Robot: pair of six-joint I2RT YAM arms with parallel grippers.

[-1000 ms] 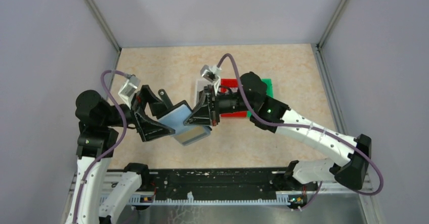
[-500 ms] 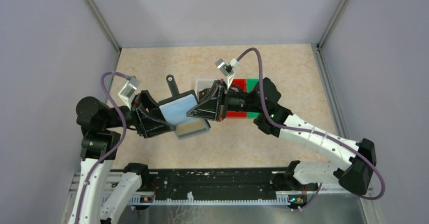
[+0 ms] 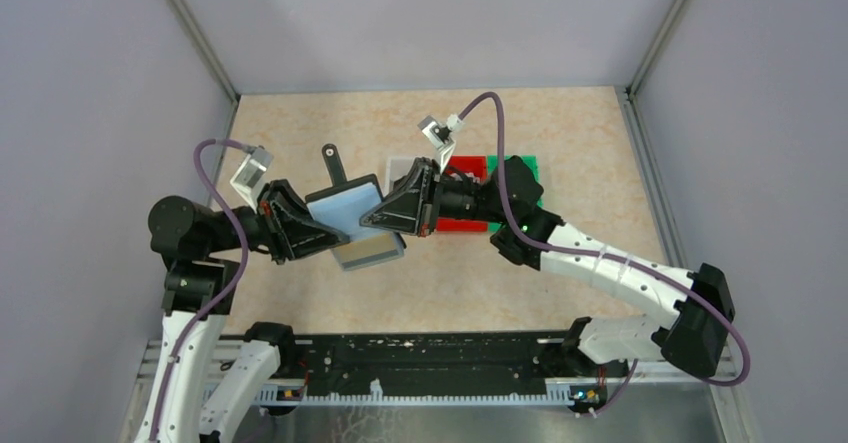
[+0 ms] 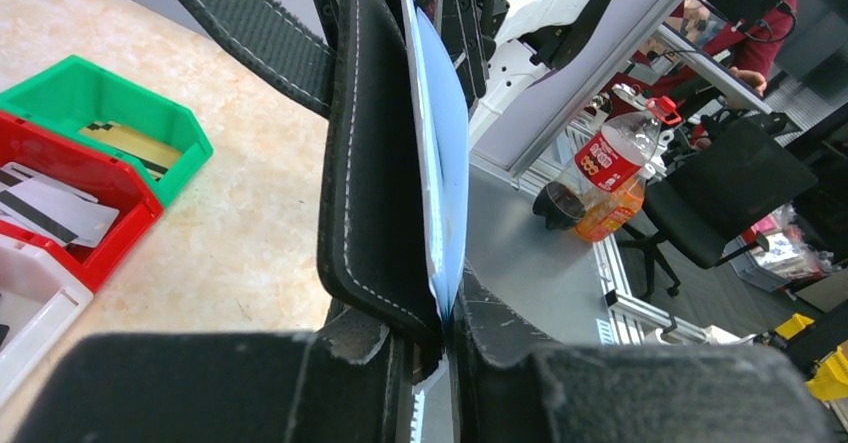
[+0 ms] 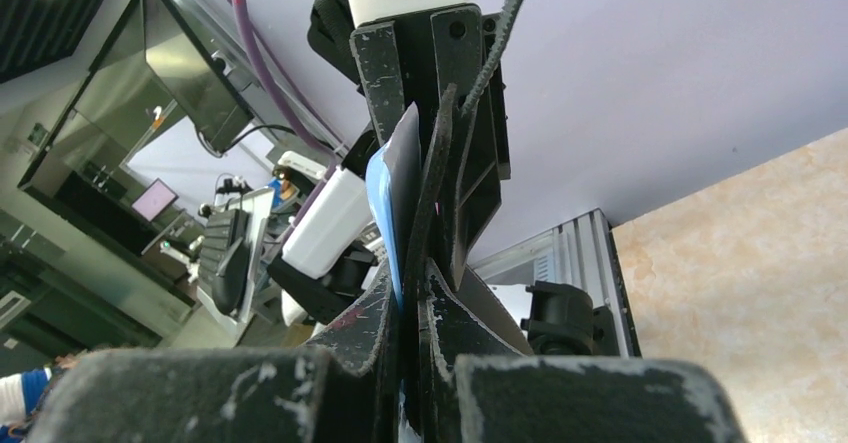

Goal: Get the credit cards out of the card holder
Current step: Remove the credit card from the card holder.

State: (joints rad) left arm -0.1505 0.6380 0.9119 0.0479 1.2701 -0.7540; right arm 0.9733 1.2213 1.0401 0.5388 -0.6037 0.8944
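The card holder (image 3: 345, 213) hangs open in mid-air over the table, its grey-blue lining facing up and its snap tab (image 3: 331, 159) pointing to the back. A tan credit card (image 3: 368, 252) shows on its lower flap. My left gripper (image 3: 312, 233) is shut on the holder's left edge (image 4: 375, 163). From the other side my right gripper (image 3: 378, 219) is shut on the right edge (image 5: 420, 203). In the left wrist view another gold card (image 4: 130, 145) lies in the green bin and striped grey-white cards (image 4: 55, 208) lie in the red bin.
Small bins stand on the table behind the right gripper: white (image 3: 399, 167), red (image 3: 462, 226) and green (image 3: 527, 169). The left wrist view shows them as green (image 4: 60, 78), red (image 4: 140, 218) and white (image 4: 45, 323). Grey walls enclose the table on three sides.
My left gripper has gone from open to shut on the holder's left edge. The holder has swung up and toward the back, its tab now pointing away, and the right gripper has moved with it.
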